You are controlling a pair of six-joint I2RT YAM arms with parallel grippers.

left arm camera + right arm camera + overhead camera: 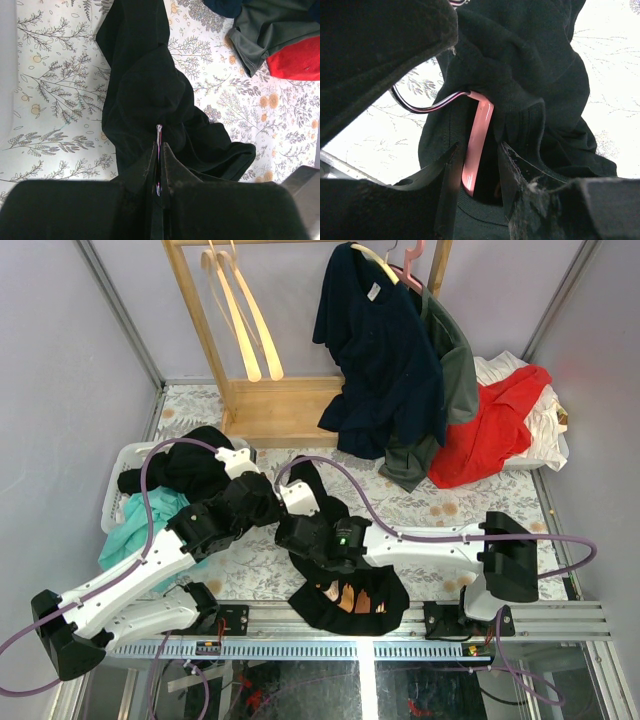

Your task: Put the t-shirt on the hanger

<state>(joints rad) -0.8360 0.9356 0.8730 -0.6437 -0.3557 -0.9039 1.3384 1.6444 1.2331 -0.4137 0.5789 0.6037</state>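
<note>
1. Left wrist view: my left gripper (159,147) was clenched on the thin metal hook (159,131), steadying the pink plastic hanger (481,115).
2. My right gripper (479,146) straddled its bar inside the collar of the black t-shirt (530,60); I couldn't tell whether it gripped.

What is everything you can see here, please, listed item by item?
t-shirt: one, black with tan print, front centre.
hanger: one, pink, in the t-shirt's folds.
rack: one, wooden, at the back.
navy t-shirt: one, hanging on the rack.
grey garment: one, hanging beside it.
red garment: one, back right.
white cloth: one, beneath the red garment.
black garment: one, far left.
teal garment: one, beside it.
cream hangers: number unclear, rack's left side.
table: one, floral cover.
left claw: one, black, shut on the hanger's hook.
right claw: one, black, open around the hanger.
</note>
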